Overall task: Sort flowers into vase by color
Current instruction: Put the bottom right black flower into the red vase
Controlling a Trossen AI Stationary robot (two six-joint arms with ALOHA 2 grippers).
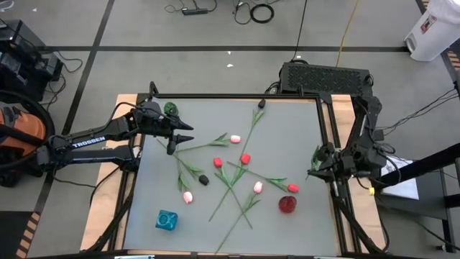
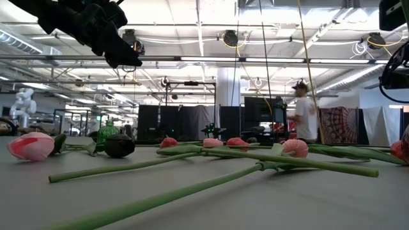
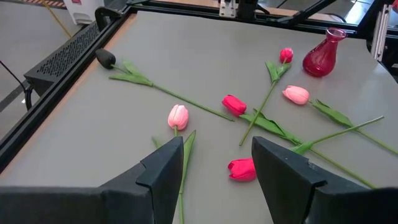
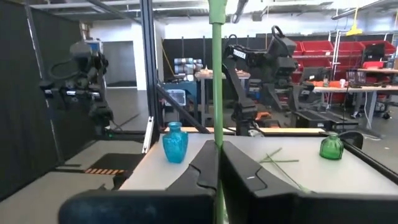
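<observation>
High view: left gripper (image 1: 181, 138) hangs over the far-left part of the grey table (image 1: 287, 115) with its fingers half open and nothing between them, close to the small green glass vase (image 1: 170, 109). Right gripper (image 1: 315, 164) sits at the table's right edge, pinched tight on a thin green stem (image 4: 217, 93). The artificial tulips (image 1: 237, 173), with pink, red and black heads, lie scattered mid-table, with a red glass vase (image 1: 287, 204) near-right and a blue glass vase (image 1: 167, 220) near-left.

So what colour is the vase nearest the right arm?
Red, translucent vase, clearest in the left wrist view.
</observation>
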